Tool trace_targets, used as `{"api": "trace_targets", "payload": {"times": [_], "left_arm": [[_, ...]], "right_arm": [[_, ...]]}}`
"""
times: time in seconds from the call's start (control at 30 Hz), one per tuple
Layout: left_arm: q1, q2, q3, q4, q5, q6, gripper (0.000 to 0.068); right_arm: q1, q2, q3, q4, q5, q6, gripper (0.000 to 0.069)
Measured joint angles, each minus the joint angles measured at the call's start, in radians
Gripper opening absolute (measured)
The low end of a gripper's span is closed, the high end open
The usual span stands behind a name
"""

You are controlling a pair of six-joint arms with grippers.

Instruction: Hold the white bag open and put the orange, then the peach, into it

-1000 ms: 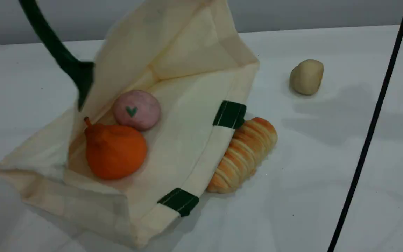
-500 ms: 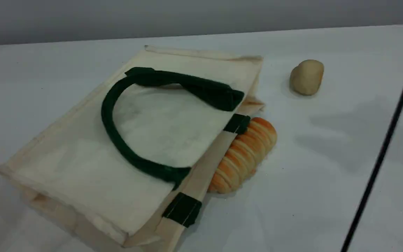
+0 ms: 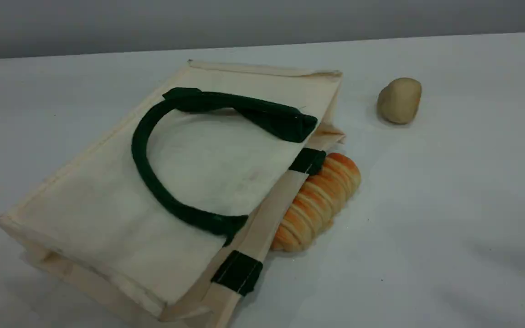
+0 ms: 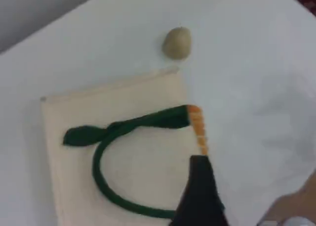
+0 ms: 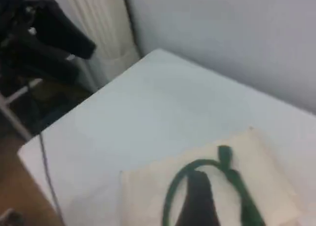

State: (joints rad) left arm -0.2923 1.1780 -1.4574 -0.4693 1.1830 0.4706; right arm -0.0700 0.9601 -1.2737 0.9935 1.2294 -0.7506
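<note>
Smooth white table bears flat canvas white bag; left claw spread open, right claw's spread unclear.

Scene view: slanted down across the white bench, fairly near. Both wrist views look down from high. All share the cream-white canvas tote with dark green handles.

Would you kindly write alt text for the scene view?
A white bag lies flat on a white table, its green handle looped on top. A striped bread roll sits against its right edge, a beige lump farther back.
</note>
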Motion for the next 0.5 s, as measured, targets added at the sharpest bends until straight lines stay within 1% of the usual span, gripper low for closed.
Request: {"api": "trace_targets", "payload": {"times": [0.1, 0.17, 0.27, 0.43, 0.5], "left_arm": [[-0.032, -0.087, 0.000, -0.001, -0.003, -0.002, 0.0503], [-0.032, -0.144, -0.001, -0.003, -0.009, -0.022, 0.0503], [-0.031, -0.217, -0.001, 0.011, -0.008, -0.080, 0.0503], [-0.031, -0.321, -0.001, 0.084, 0.042, -0.170, 0.0502], [-0.031, -0.359, 0.005, 0.108, 0.041, -0.203, 0.0493]], "right_arm": [[0.000, -0.145, 0.000, -0.101, 0.000, 0.109, 0.0491], [0.000, -0.253, 0.000, -0.191, 0.001, 0.207, 0.0491], [0.000, -0.411, 0.000, -0.329, -0.025, 0.360, 0.0491], [0.000, -0.674, 0.000, -0.586, -0.014, 0.578, 0.0490], [0.000, -0.759, 0.000, -0.674, 0.003, 0.655, 0.0490]]}}
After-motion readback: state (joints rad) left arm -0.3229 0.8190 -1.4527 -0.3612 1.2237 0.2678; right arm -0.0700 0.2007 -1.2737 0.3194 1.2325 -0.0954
